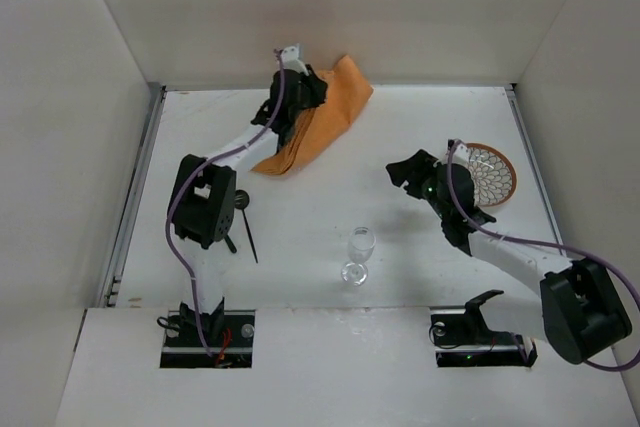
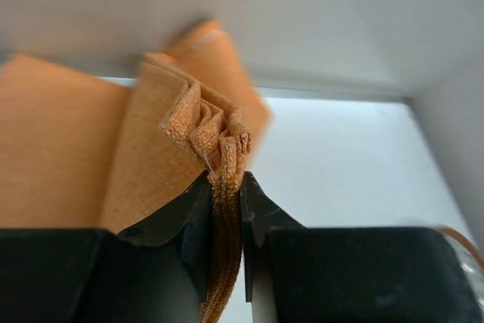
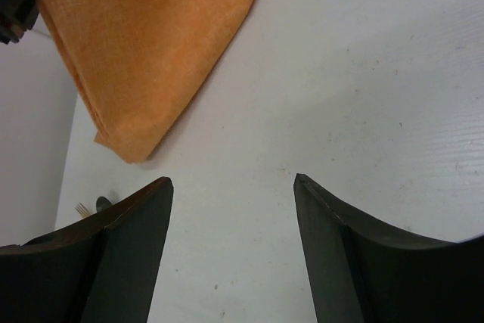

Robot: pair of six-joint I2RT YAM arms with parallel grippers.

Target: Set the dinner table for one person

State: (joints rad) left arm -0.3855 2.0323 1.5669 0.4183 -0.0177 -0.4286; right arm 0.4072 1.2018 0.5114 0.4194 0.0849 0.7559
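Note:
The dinner table (image 1: 400, 127) is a white tabletop with metal rails at its sides. My left gripper (image 1: 312, 97) is at the back, shut on a bunched edge of the orange cloth (image 1: 325, 122), which hangs from it with its lower corner on the table. In the left wrist view the jaws (image 2: 225, 187) pinch the folded cloth (image 2: 151, 156). My right gripper (image 1: 398, 169) is open and empty over bare table, left of the patterned plate (image 1: 490, 175). In the right wrist view its fingers (image 3: 233, 183) stand wide apart, with the cloth (image 3: 144, 43) ahead to the left.
A clear wine glass (image 1: 358, 255) stands upright near the front middle. Dark cutlery (image 1: 247, 227) lies at the left by the left arm's elbow; its tips show in the right wrist view (image 3: 91, 206). Walls enclose the table on three sides.

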